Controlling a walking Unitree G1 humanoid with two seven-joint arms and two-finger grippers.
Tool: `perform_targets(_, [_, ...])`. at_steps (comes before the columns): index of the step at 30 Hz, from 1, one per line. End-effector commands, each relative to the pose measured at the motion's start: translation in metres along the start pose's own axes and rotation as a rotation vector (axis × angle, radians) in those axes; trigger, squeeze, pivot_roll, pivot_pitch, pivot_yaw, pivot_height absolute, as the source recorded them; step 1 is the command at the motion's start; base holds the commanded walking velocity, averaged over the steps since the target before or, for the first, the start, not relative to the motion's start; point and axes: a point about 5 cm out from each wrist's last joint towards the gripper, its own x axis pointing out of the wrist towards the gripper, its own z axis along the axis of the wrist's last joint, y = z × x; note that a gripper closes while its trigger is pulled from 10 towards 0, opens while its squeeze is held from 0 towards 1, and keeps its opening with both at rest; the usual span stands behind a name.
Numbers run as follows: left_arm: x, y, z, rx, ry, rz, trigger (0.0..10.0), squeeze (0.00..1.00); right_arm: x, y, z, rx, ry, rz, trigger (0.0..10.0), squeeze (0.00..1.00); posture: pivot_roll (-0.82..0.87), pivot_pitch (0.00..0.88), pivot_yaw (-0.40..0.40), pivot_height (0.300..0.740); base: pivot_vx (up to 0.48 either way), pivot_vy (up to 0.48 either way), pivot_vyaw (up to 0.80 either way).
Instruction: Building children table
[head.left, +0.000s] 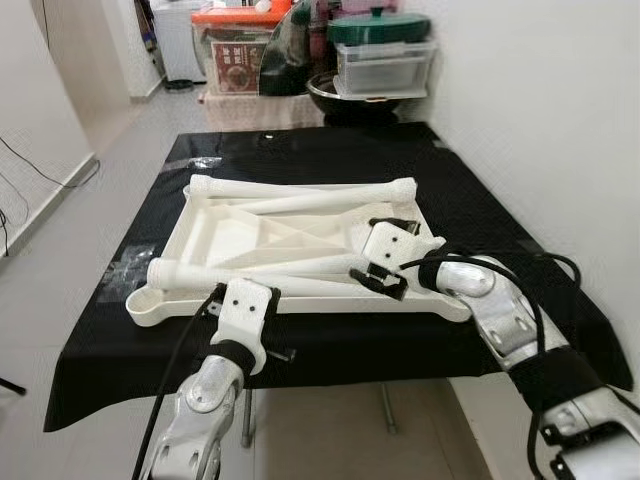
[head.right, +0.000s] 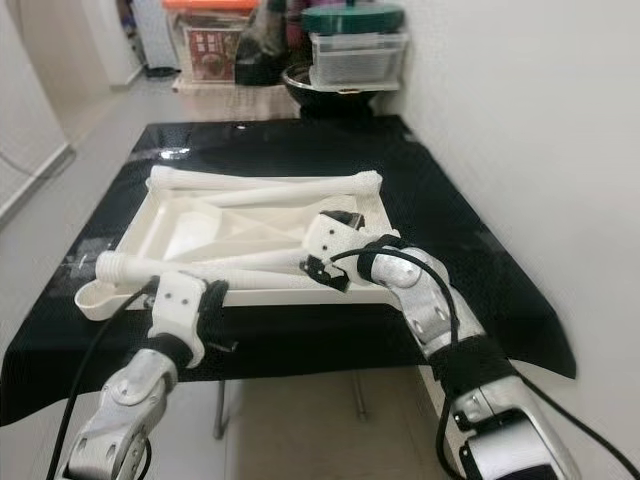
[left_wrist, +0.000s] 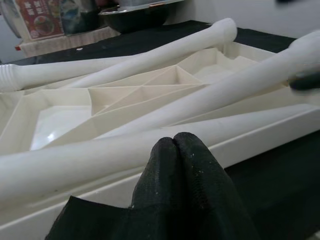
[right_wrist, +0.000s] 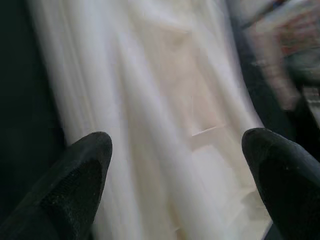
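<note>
The tabletop (head.left: 215, 235) lies upside down on the bench (head.left: 480, 215), four legs (head.left: 300, 203) loose across it, none fitted yet, we judge. Our right gripper (right_wrist: 175, 165) hovers over them, fingers apart; our left gripper (left_wrist: 176, 150), fingers together, waits at the near edge.

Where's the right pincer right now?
In the left eye view the right pincer hovers, fingers spread, over the near right part of the upturned white tabletop, just above the loose table legs lying in it.

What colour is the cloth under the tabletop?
Black cloth, clearest in the left eye view.
</note>
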Motion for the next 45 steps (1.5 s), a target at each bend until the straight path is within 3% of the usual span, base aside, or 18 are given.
perform_targets(1, [-0.003, -0.005, -0.002, -0.012, 0.017, -0.033, 10.0, 0.00, 0.000, -0.012, 0.013, -0.054, 0.007, 0.074, 10.0, 0.00, -0.07, 0.036, -0.046, 0.740, 0.000, 0.000, 0.00])
perform_targets(3, [-0.004, -0.006, -0.002, -0.016, 0.018, -0.040, 10.0, 0.00, 0.002, -0.018, 0.021, -0.062, -0.011, 0.073, 10.0, 0.00, -0.06, 0.043, -0.059, 0.740, 0.000, 0.000, 0.00])
perform_targets(5, [-0.006, -0.009, -0.003, -0.020, 0.020, -0.047, 10.0, 0.00, 0.015, -0.031, 0.037, -0.041, -0.006, 0.037, 10.0, 0.00, -0.06, 0.048, -0.070, 0.740, 0.000, 0.000, 0.00])
perform_targets(8, [-0.008, -0.010, -0.002, -0.027, 0.019, -0.044, 10.0, 0.00, 0.028, -0.037, 0.048, -0.058, 0.026, 0.017, 10.0, 0.00, -0.05, 0.062, -0.088, 0.740, 0.000, 0.000, 0.00])
perform_targets(14, [-0.015, -0.010, 0.000, -0.035, 0.015, -0.031, 10.0, 0.00, 0.046, -0.032, 0.049, -0.119, 0.143, 0.065, 10.0, 0.00, -0.03, 0.080, -0.096, 0.740, 0.000, 0.000, 0.00])
perform_targets(19, [-0.019, -0.011, 0.002, -0.050, 0.016, -0.029, 10.0, 0.00, 0.051, -0.028, 0.044, -0.082, 0.211, 0.124, 10.0, 0.00, -0.03, 0.102, -0.100, 0.740, 0.000, 0.000, 0.00])
perform_targets(28, [-0.026, -0.015, 0.004, -0.075, 0.025, -0.029, 10.0, 0.00, 0.051, -0.037, 0.033, 0.022, 0.327, 0.113, 10.0, 0.00, -0.03, 0.134, -0.105, 0.740, 0.000, 0.000, 0.00])
perform_targets(36, [-0.026, -0.016, 0.006, -0.081, 0.029, -0.029, 10.0, 0.00, 0.050, -0.037, 0.026, 0.036, 0.402, 0.128, 9.8, 0.00, -0.03, 0.141, -0.110, 0.740, 0.000, 0.000, 0.00])
perform_targets(37, [-0.027, -0.016, 0.006, -0.082, 0.029, -0.029, 10.0, 0.00, 0.050, -0.038, 0.026, 0.036, 0.407, 0.123, 8.9, 0.00, -0.03, 0.142, -0.112, 0.740, 0.000, 0.000, 0.00])
perform_targets(38, [-0.027, -0.016, 0.007, -0.083, 0.029, -0.028, 10.0, 0.00, 0.050, -0.038, 0.026, 0.037, 0.410, 0.120, 4.8, 0.00, -0.03, 0.142, -0.112, 0.740, 0.000, 0.000, 0.00])
perform_targets(39, [-0.027, -0.017, 0.007, -0.084, 0.030, -0.027, 10.0, 0.00, 0.050, -0.038, 0.026, 0.038, 0.414, 0.118, 4.8, 0.00, -0.03, 0.142, -0.114, 0.740, 0.000, 0.000, 0.00])
perform_targets(40, [-0.026, -0.017, 0.007, -0.086, 0.030, -0.025, 10.0, 0.00, 0.051, -0.038, 0.027, 0.041, 0.416, 0.120, 2.8, 0.00, -0.03, 0.142, -0.115, 0.740, 0.000, 0.000, 0.00])
perform_targets(41, [-0.026, -0.017, 0.007, -0.087, 0.030, -0.025, 10.0, 0.00, 0.051, -0.037, 0.027, 0.042, 0.417, 0.121, 2.8, 0.00, -0.02, 0.142, -0.116, 0.740, 0.000, 0.000, 0.00])
perform_targets(42, [-0.026, -0.017, 0.007, -0.087, 0.031, -0.024, 10.0, 0.00, 0.052, -0.037, 0.027, 0.043, 0.419, 0.122, 0.2, 0.00, -0.02, 0.142, -0.116, 0.740, 0.000, 0.000, 0.00])
perform_targets(45, [-0.027, -0.017, 0.007, -0.091, 0.031, -0.022, 10.0, 0.00, 0.052, -0.037, 0.026, 0.034, 0.426, 0.127, 0.0, 0.00, -0.03, 0.143, -0.118, 0.740, 0.000, 0.000, 0.00])
